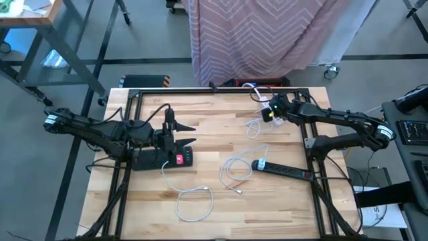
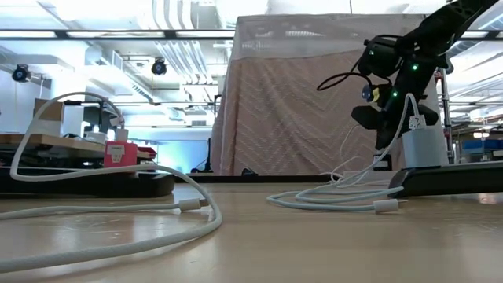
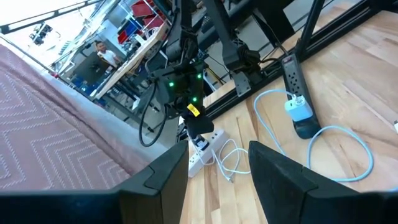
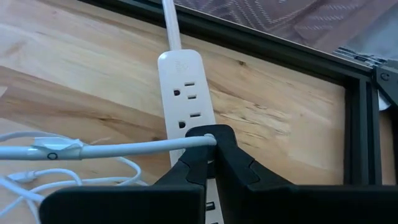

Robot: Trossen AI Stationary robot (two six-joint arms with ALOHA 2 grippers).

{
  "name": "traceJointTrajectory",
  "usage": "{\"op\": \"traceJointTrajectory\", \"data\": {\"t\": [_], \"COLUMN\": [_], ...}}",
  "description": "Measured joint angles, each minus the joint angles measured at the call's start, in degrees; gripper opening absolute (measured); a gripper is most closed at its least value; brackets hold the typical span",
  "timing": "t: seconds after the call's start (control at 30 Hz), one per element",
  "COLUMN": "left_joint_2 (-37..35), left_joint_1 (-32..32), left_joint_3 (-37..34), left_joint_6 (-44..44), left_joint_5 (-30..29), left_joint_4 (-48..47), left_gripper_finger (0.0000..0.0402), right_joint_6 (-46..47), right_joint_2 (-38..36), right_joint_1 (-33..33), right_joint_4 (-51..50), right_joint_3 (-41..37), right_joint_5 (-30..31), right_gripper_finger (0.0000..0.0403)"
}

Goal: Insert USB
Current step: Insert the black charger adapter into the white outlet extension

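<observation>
My right gripper (image 1: 269,111) is at the table's far right, shut on a white USB cable (image 4: 124,148) just above a white power strip (image 4: 184,87) that lies flat on the wood. The cable runs away from the fingers with a paper tag (image 4: 56,148) on it. My left gripper (image 1: 192,134) waits open at the table's left, above a black power strip with a pink block (image 1: 178,159), touching nothing. Its own wrist view shows the open fingers (image 3: 163,177) and my right arm beyond them. My right gripper (image 4: 209,144) pinches the white cable by its end (image 4: 200,141) between the two fingers. They come down at a slant from above, over the white power strip's outlets. The fingers hide the plug itself. From the hold the cable runs off roughly level and slack.
A second black power strip (image 1: 284,170) with a pale charger (image 1: 260,164) lies near the right edge. Loose white cable loops lie at the middle (image 1: 234,167) and near edge (image 1: 194,201). A black frame rail (image 4: 261,43) borders the table. A draped pink cloth (image 1: 261,33) stands behind.
</observation>
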Motion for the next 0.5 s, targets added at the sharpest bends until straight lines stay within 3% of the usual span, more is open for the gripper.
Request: {"op": "traceJointTrajectory", "data": {"t": [0.17,0.33,0.5], "left_joint_2": [0.00,0.00,0.00], "left_joint_1": [0.00,0.02,0.02], "left_joint_3": [0.00,-0.07,-0.09], "left_joint_6": [0.00,0.00,-0.01], "left_joint_5": [0.00,0.01,0.02], "left_joint_4": [-0.02,-0.06,-0.24], "left_gripper_finger": [0.0155,0.0155,0.0155], "right_joint_6": [0.28,-0.42,-0.64], "right_joint_2": [-0.02,-1.35,-4.09], "right_joint_1": [-0.02,0.07,0.47], "right_joint_4": [-0.02,-5.65,-13.51], "right_joint_3": [0.05,2.66,7.93], "right_joint_5": [-0.26,-4.53,-4.57], "right_gripper_finger": [0.0016,0.0083,0.0153]}}
